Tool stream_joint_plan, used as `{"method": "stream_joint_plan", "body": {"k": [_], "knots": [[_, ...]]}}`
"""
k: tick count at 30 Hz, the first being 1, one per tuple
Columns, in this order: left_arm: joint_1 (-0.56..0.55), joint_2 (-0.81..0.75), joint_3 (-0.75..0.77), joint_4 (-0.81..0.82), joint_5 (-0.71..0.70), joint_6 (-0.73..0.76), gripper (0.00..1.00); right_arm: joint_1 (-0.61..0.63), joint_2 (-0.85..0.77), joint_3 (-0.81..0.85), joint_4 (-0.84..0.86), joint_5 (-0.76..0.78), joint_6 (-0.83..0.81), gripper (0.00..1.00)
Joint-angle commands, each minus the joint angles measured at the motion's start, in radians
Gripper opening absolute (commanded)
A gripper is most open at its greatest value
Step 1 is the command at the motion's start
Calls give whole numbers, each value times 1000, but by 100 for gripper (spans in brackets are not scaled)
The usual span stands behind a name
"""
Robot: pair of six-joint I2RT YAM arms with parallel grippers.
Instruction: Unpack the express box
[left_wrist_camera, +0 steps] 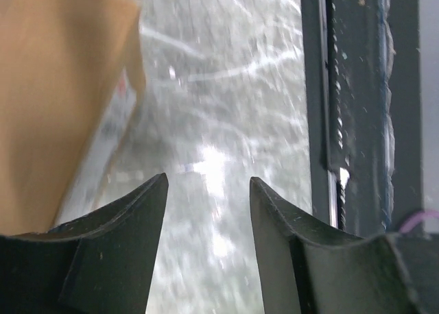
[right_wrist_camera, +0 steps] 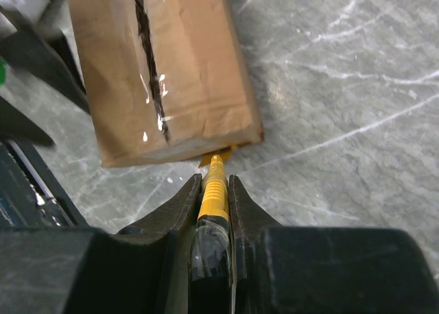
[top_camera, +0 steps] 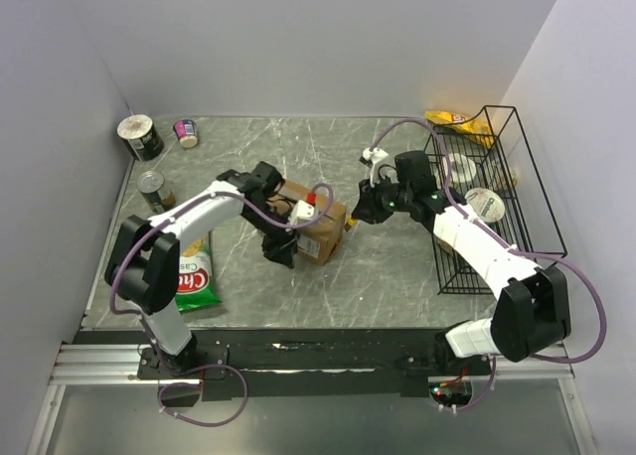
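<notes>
The express box [top_camera: 318, 228] lies mid-table, brown cardboard with glossy tape on top. In the right wrist view the express box [right_wrist_camera: 164, 74] shows a dark slit running along its taped seam. My right gripper [right_wrist_camera: 214, 180] is shut on a yellow box cutter [right_wrist_camera: 215, 190], whose tip is close to the box's right side. In the top view the right gripper [top_camera: 362, 211] sits just right of the box. My left gripper [top_camera: 279, 248] hangs at the box's front-left corner. The left gripper [left_wrist_camera: 208, 184] is open with only table between its fingers, and the express box [left_wrist_camera: 55, 101] stands to its left in its wrist view.
A black wire basket [top_camera: 517, 212] with snacks and round tubs stands at the right. Cans [top_camera: 140, 137] and a small cup [top_camera: 186, 132] sit at the back left. A green chip bag [top_camera: 196, 276] lies front left. A black rail [left_wrist_camera: 350, 88] edges the table.
</notes>
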Motion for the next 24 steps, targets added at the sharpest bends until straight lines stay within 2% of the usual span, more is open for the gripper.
{"method": "stream_joint_plan", "body": {"k": [1, 4, 6, 7, 9, 10, 11, 14, 18, 24], "knots": [[102, -80, 55, -228, 31, 148, 57, -4, -64, -36, 0, 36, -46, 0], [178, -162, 82, -291, 57, 145, 57, -5, -96, -70, -16, 50, -67, 0], [205, -209, 108, -244, 69, 20, 59, -8, -118, -86, -16, 44, -75, 0], [232, -218, 128, -149, 72, -35, 60, -8, -121, -100, -4, 43, -71, 0], [260, -237, 118, -2, 26, -260, 63, -8, -104, -103, 42, 35, -45, 0], [295, -243, 106, 131, -18, -336, 63, -5, -91, -87, 55, 34, -37, 0], [317, -246, 93, 197, -32, -443, 64, -4, -49, -73, 67, 30, -35, 0], [384, -252, 50, 335, -81, -601, 66, 10, 56, 17, 96, 38, -55, 0], [447, -242, -8, 382, -58, -704, 67, 30, 170, 139, 138, 37, -57, 0], [476, -242, -48, 364, 32, -711, 67, 84, 313, 288, 201, 38, -14, 0]]}}
